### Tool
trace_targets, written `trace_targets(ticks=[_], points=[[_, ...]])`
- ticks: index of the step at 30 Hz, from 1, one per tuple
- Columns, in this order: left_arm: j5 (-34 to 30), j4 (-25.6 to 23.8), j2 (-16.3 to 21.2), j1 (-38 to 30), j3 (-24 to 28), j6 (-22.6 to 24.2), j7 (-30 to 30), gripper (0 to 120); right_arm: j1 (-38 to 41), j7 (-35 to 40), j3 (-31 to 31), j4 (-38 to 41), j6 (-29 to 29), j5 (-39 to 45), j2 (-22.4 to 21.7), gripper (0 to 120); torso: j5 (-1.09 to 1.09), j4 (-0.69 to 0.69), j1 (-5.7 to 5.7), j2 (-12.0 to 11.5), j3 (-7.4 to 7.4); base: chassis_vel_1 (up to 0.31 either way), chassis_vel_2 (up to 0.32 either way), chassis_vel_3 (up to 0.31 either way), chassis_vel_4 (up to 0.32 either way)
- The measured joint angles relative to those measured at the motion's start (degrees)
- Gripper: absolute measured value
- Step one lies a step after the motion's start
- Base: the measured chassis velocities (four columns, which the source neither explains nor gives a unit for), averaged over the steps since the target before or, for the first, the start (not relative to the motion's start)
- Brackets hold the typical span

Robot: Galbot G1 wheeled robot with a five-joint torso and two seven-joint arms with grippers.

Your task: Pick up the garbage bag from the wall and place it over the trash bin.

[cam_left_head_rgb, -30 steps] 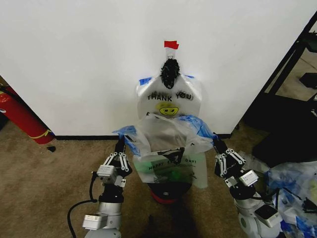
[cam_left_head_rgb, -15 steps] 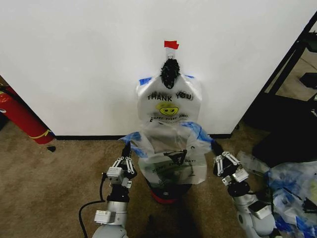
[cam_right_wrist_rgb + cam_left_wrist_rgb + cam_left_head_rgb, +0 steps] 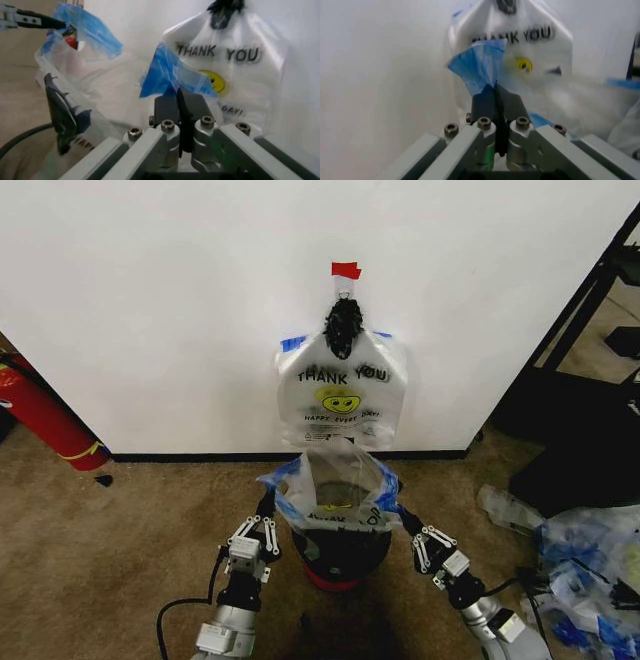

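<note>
I see the garbage bag [image 3: 335, 490] spread open over the trash bin [image 3: 340, 555], its mouth held wide above the bin's rim, body draped down into the bin's top. The bin stands on the carpet [image 3: 100, 540], just out from the wall [image 3: 150, 300], black mesh with the red base showing below the bag. Left gripper [image 3: 267, 502] is at the bin's left side, fingers pinched shut on the bag's blue-tinted left handle; the left wrist view shows the same, fingers closed on the blue plastic [image 3: 480, 69] with no gap between them. Right gripper [image 3: 402, 518] is at the bin's right side, fingers clamped shut on the right blue handle [image 3: 170, 77]; in the right wrist view I also catch the left gripper [image 3: 62, 25] farther off across the bag's mouth. Above the bin, on the wall, hangs the bundle of same-print bags [image 3: 342, 390], gathered under a black knot [image 3: 343, 327], with a red tape tab [image 3: 345, 270] just above that. Black baseboard [image 3: 180, 456] runs behind the bin. Well to the bin's left, a red fire extinguisher [image 3: 40, 415] leans at the wall; well to its right, a heap of clear and blue plastic [image 3: 580, 565] lies on the carpet.
</note>
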Motion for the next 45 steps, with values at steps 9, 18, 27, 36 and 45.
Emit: trace_targets(ticks=[9, 18, 27, 36, 45], points=[[7.5, 1.3, 5.2, 2.9, -0.8, -0.2, -1.4, 0, -4.8, -4.0, -0.1, -0.1, 0.0, 3.9, -6.5, 0, -0.01, -0.01, 0.0, 0.0, 0.0, 0.0, 0.0, 0.0, 0.0], [12.6, 3.7, 6.5, 5.2, -1.2, -0.9, -4.3, 0, -6.2, -8.3, -0.5, -3.5, 0.0, 7.7, -7.1, 0, -0.01, 0.0, 0.0, 0.0, 0.0, 0.0, 0.0, 0.0, 0.0], [14.5, 8.1, 5.7, 5.2, -1.4, 0.2, -8.0, 0, -3.5, -13.7, -1.3, -12.1, 0.0, 12.2, -5.0, 0, -0.01, -0.01, 0.0, 0.0, 0.0, 0.0, 0.0, 0.0, 0.0], [14.2, 10.5, 6.4, 4.7, -0.8, 0.2, -8.3, 0, -1.9, -17.6, -2.0, -16.1, 0.0, 14.0, -2.8, 0, -0.01, -0.01, 0.0, 0.0, 0.0, 0.0, 0.0, 0.0, 0.0], [14.6, 14.0, 6.8, 3.5, -0.4, 0.1, -6.8, 0, 0.5, -19.7, -1.8, -19.0, 0.0, 10.5, -1.6, 0, -0.01, -0.01, 0.0, 0.0, 0.0, 0.0, 0.0, 0.0, 0.0]])
